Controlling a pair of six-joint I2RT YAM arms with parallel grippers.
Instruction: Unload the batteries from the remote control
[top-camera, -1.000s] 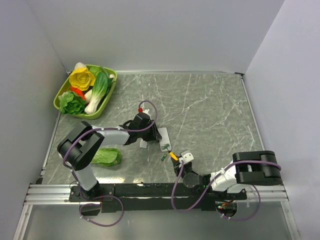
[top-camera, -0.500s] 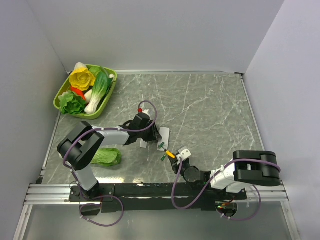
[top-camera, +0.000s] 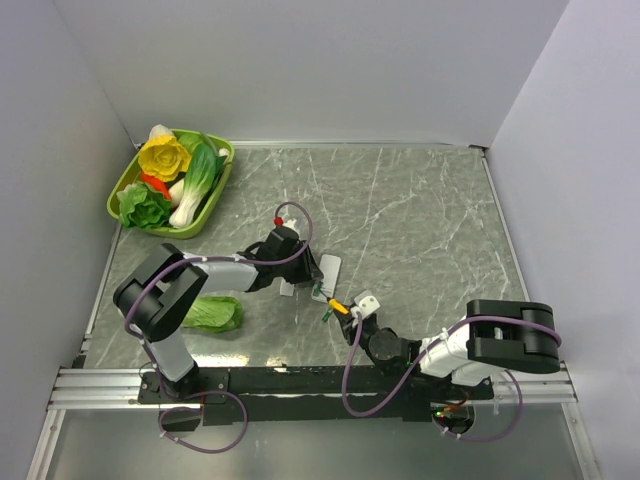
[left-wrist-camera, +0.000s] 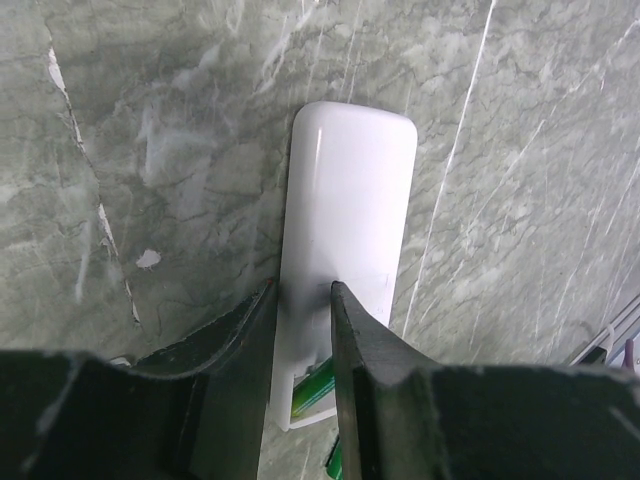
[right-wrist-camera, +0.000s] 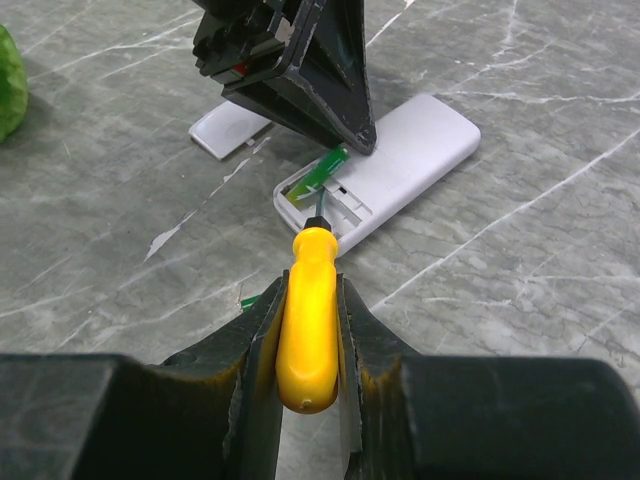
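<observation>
Right tool (right-wrist-camera: 308, 300) clamps the yellow screwdriver (right-wrist-camera: 308, 340), tip at a green battery (right-wrist-camera: 328, 167) in the remote control (right-wrist-camera: 405, 160), mid-bench toward the near edge. Left tool (left-wrist-camera: 303, 292) rests on it, grip unclear. I judge the battery light and slick; lever one end.

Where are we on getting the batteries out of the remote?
Done: cover off, lying beside the remote control; one battery looks already out on the table. In hand: left gripper rests on the remote, right gripper holds the screwdriver, tip at the second battery, tilted up in the open bay. Left: lift it clear.
</observation>
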